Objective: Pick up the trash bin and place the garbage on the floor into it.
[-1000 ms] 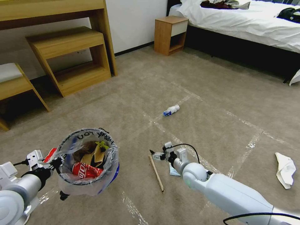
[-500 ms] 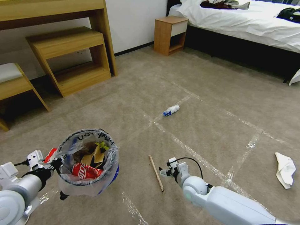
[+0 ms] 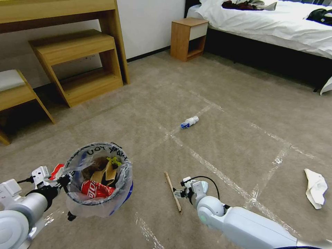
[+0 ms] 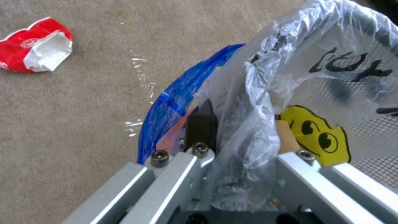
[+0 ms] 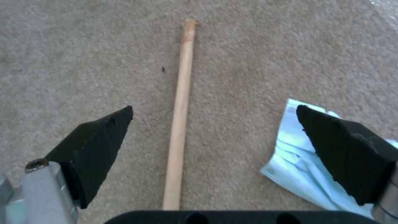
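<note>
**A:** Where is the trash bin (image 3: pixel 98 180)?

**B:** It hangs above the floor (image 3: pixel 221 103) at the lower left of the head view. The left gripper (image 3: pixel 62 180) holds it by the rim, its jaws clamped on the grey mesh wall and the clear plastic bag (image 4: pixel 253 102) that lines it. Black lettering runs round the top of the bag. Inside lie a crushed red can (image 3: pixel 95 189) and crumpled brown paper (image 3: pixel 107 171).

**A:** And the right arm?

**B:** The right gripper (image 3: pixel 177 193) sits low over the carpet, just right of the bin. Its jaws are spread wide and hold nothing. In the right wrist view a wooden stick (image 5: pixel 179 121) lies flat on the carpet between the two black fingers (image 5: pixel 97 141), touching neither. A light-blue mask (image 5: pixel 298 161) lies beside the stick, partly under the other finger.

**A:** What else is on the floor?

**B:** A white-and-blue bottle (image 3: pixel 189 122) lies farther out, near a crossing of shiny tape lines. A white tissue (image 3: pixel 316 188) lies well off to the right. A red wrapper (image 4: pixel 35 46) lies on the carpet beside the bin on the left.

**A:** And the room?

**B:** A wooden desk (image 3: pixel 55 10) and a stool (image 3: pixel 15 90) stand at the left, a nightstand (image 3: pixel 188 38) and a bed (image 3: pixel 269 24) at the back.
</note>
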Controlling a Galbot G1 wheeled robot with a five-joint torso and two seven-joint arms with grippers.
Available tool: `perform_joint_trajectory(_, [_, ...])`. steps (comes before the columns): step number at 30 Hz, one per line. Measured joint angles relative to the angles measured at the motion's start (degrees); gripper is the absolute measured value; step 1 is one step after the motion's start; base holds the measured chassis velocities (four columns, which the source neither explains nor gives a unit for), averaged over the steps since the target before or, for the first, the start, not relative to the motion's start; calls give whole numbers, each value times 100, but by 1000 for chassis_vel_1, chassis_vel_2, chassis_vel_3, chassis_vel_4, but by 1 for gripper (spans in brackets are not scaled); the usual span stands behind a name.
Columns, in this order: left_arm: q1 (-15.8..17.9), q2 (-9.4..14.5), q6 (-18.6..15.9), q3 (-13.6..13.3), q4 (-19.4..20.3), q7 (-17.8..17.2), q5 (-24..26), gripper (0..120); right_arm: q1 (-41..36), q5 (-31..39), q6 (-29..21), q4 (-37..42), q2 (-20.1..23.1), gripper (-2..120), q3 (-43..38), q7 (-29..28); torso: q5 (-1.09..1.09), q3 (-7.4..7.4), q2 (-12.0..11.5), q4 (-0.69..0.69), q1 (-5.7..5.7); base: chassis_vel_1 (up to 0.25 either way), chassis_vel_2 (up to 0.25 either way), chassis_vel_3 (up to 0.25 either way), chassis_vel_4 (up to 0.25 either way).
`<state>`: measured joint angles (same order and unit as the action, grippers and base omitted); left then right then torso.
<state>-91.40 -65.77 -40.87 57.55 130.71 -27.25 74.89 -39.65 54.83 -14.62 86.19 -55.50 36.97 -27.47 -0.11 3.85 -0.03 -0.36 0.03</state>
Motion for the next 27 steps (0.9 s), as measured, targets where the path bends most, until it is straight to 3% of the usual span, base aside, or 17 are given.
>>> perform_joint_trajectory(11, [60,-20,-4,-78,-93,8,-55,0,87,-139,164,-304,-115,100,42,344,0,0,0,0,0,0,0,0,0])
perform_joint_trajectory(22, [111,13,-4,-95,-160,11,-61,0,187,-219,545,-749,-281,100,85,1167,0,0,0,0,0,0,0,0,0])
perform_joint_trajectory(27, [116,16,-4,-109,-166,12,-62,0,186,-222,561,-811,-300,100,100,1210,0,0,0,0,0,0,0,0,0])
